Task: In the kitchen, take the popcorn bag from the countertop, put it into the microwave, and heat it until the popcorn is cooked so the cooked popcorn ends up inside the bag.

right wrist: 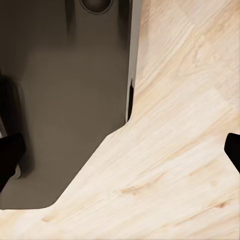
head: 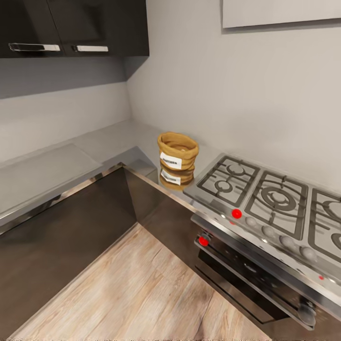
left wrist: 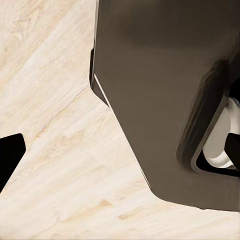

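The popcorn bag (head: 177, 152), a tan burlap sack with a rolled rim and a white label, stands upright on the steel-grey countertop (head: 102, 142) near the inner corner, just left of the gas hob; its reflection lies below it. The microwave is out of view. My left gripper (left wrist: 121, 152) hangs open over the pale wood floor (left wrist: 55, 125), its black fingertips (left wrist: 10, 156) far apart with nothing between them. My right gripper (right wrist: 121, 152) is likewise open over the floor, holding nothing.
A silver gas hob (head: 265, 194) with black grates and red-marked knobs sits right of the bag, above a dark built-in oven (head: 246, 274). Dark wall cabinets (head: 71, 23) hang at the upper left. Wood floor (head: 137, 293) lies before the L-shaped cabinets. A dark rounded body (left wrist: 165, 100) sits beneath the grippers.
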{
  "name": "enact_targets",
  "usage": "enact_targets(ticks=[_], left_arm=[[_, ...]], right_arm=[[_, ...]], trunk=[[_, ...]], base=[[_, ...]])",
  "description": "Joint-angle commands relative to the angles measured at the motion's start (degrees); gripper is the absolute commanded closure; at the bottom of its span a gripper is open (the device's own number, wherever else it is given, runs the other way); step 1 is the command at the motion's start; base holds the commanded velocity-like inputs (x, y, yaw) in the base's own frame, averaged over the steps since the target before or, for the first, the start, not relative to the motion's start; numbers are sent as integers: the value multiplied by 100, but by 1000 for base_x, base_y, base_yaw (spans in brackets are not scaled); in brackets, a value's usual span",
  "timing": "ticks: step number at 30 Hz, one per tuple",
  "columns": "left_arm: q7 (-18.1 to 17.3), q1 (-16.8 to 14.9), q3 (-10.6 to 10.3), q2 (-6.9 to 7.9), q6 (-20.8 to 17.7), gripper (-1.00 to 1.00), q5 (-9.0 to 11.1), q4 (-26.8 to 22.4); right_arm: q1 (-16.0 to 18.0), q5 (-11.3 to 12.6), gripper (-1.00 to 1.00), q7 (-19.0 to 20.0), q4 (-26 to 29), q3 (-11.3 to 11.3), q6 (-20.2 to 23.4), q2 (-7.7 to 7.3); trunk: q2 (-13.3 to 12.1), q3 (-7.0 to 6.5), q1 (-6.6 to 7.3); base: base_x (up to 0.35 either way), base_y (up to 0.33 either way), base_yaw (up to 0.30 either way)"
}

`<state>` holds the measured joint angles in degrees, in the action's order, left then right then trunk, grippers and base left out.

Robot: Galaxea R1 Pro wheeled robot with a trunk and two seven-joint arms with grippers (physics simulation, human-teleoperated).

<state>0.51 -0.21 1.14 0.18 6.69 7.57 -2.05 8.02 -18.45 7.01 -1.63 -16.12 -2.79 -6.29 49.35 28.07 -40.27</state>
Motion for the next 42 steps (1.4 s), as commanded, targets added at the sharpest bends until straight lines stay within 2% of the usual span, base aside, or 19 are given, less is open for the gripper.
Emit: enact_targets(ticks=[1,11,23,42], left_arm=[[2,-1,8,-1,17,-100,34,3],[2,0,9,-1,17,-100,34,3],[1,-5,36,7,25,-100,60,3],[-2,-5,36,8,24,-100,65,3]], right_arm=[[7,-45,-100,11,-16,-49,-29,-4],[7,-45,-100,11,-19,-44,-29,-5],[7,-256,-100,16,-21,-15,-42,16],[7,-263,-100,17,-19,-14,-54,22]], trunk=[[4,14,0],[4,56,0],[4,56,0],[4,63,0]], base=[[0,0,0],[0,0,0],[0,0,0],[0,0,200]])
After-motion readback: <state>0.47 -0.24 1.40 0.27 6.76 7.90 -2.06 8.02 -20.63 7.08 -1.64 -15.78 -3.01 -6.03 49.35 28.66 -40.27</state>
